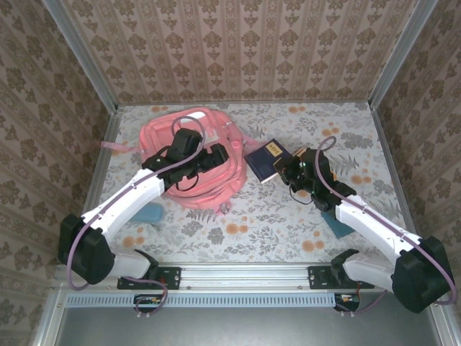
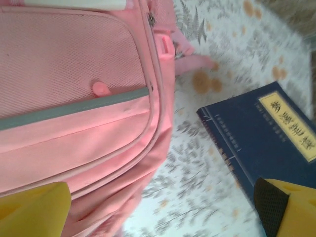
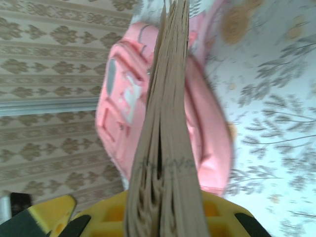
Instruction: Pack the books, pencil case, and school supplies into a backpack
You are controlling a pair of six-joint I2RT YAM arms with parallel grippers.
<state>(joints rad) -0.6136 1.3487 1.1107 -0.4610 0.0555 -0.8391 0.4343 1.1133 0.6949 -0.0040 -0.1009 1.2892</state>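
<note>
The right gripper (image 1: 290, 173) is clamped on a thin book (image 3: 165, 123), probably the navy one, just right of the backpack (image 1: 162, 133). It looks light and floppy, so pinch near the spine. The left gripper (image 2: 160, 210) hovers over the soft backpack, jaws wide apart.

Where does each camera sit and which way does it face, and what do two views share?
Top external: above, behind the arms, looking down on backpack and both arms.
Left wrist: on the left arm, facing down at backpack and navy book; open fingers show.
Right wrist: on the right arm, facing the backpack past a gripped book seen edge-on; fingers show.
Shared: top and left wrist show the navy book.
</note>
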